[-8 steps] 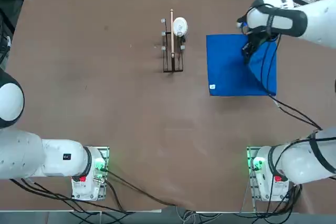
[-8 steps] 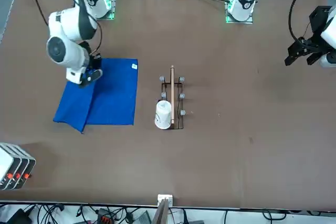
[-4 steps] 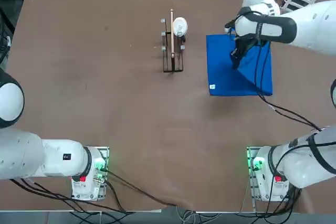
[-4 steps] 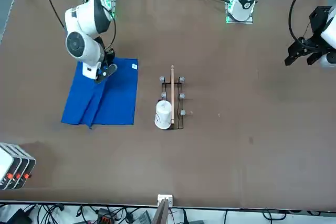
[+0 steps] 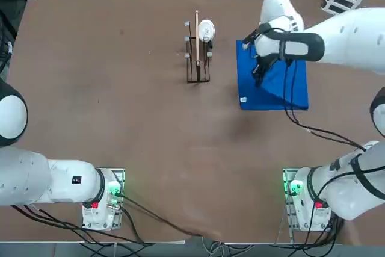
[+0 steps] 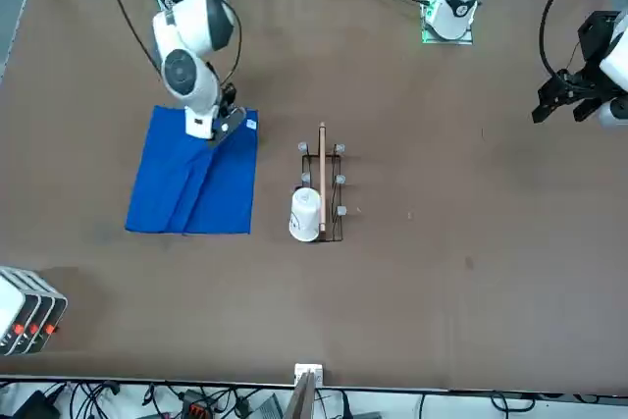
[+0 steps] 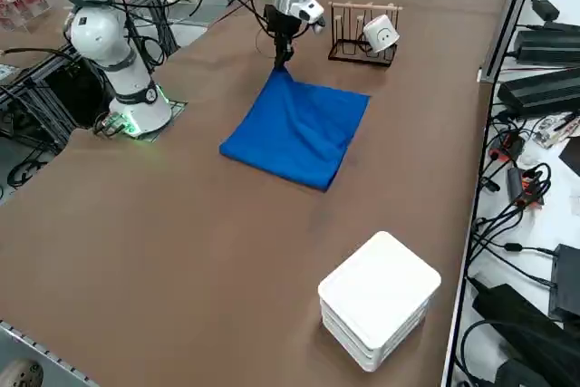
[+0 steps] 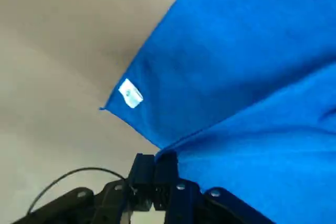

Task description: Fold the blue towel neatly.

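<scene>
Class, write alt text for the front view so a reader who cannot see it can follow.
The right gripper, shut on an edge of the blue towel, holds it over the half-folded cloth on a brown table. Beside the towel stands a small rack with a white cup.

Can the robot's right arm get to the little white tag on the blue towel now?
Probably not yet: the right tool is shut on the blue towel, though the white tag lies uncovered close by.

- Wire rack [image 5: 197, 58] with a white cup [image 5: 206, 29] stands near the blue towel [image 5: 274, 88], on its tag side.
- Bare tabletop [image 5: 120, 106] stretches beyond the rack.
</scene>
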You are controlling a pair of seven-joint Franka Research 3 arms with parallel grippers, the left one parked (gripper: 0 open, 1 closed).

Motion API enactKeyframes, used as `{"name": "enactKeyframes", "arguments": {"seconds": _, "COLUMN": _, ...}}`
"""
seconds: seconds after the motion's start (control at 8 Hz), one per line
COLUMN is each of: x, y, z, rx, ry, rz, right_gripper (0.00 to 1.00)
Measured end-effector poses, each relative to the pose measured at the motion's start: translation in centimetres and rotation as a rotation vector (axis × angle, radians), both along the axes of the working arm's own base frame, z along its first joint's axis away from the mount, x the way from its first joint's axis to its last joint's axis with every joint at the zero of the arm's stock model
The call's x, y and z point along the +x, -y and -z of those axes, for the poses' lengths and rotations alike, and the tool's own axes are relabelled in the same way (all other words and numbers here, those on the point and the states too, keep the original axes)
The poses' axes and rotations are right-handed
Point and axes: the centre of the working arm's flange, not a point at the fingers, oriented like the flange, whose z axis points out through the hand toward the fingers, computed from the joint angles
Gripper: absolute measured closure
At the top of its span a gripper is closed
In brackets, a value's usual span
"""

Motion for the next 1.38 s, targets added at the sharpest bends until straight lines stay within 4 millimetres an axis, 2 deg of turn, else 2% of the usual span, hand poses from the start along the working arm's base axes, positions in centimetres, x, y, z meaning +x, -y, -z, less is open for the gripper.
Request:
{"name": "enactKeyframes", "arguments": {"seconds": 0.12, "x": -0.2, "y": -0.6, "z": 0.5, "rx": -0.001, "ry": 0.003, "rz": -0.012, "right_gripper": 0.98}}
{"name": "enactKeyframes", "arguments": {"seconds": 0.62, "x": -2.1, "y": -4.8, "z": 2.3, "rx": 0.01, "ry": 0.043, "rz": -0.096, "right_gripper": 0.98}}
{"name": "enactKeyframes", "arguments": {"seconds": 1.0, "x": -2.6, "y": -6.3, "z": 2.8, "rx": 0.023, "ry": 0.069, "rz": -0.115, "right_gripper": 0.98}}
{"name": "enactKeyframes", "arguments": {"seconds": 1.38, "x": -4.1, "y": -8.4, "z": 3.7, "rx": 0.026, "ry": 0.073, "rz": -0.134, "right_gripper": 0.98}}
